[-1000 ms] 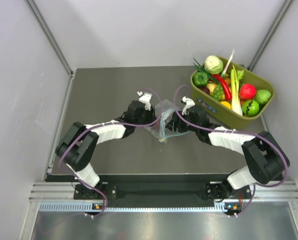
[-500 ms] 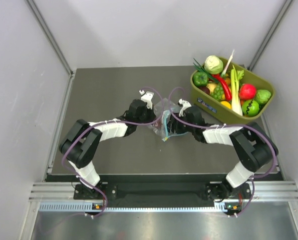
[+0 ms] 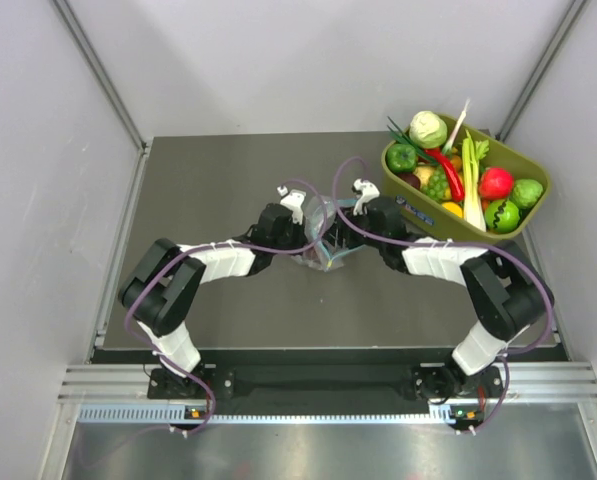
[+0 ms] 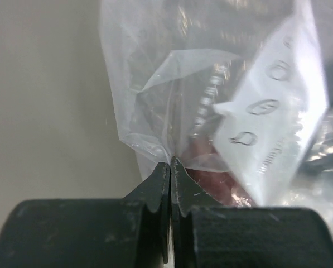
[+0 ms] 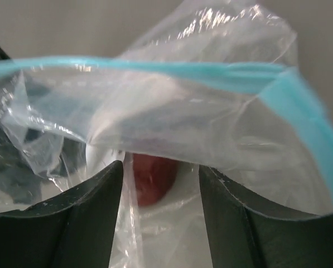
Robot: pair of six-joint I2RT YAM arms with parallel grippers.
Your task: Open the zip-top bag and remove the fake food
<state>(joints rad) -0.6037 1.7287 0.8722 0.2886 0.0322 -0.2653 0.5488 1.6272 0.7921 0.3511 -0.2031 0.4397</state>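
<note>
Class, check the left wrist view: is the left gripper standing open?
No: the left gripper is shut, its tips pinching a fold of the zip-top bag.

Left arm [image 3: 213,262] and right arm [image 3: 443,262], black joints, white shells, purple cables [image 3: 128,315] trailed alongside, white wrist brackets [image 3: 292,197], left gripper [image 4: 170,163] and right gripper [image 5: 160,166], matte black.

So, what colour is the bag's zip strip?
Teal-blue zip strip, best in the right wrist view.

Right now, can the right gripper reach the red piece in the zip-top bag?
Probably not: the right gripper is open and aimed at the red piece, but clear film of the zip-top bag seems to lie between them. The left gripper pinches the bag's edge.
</note>
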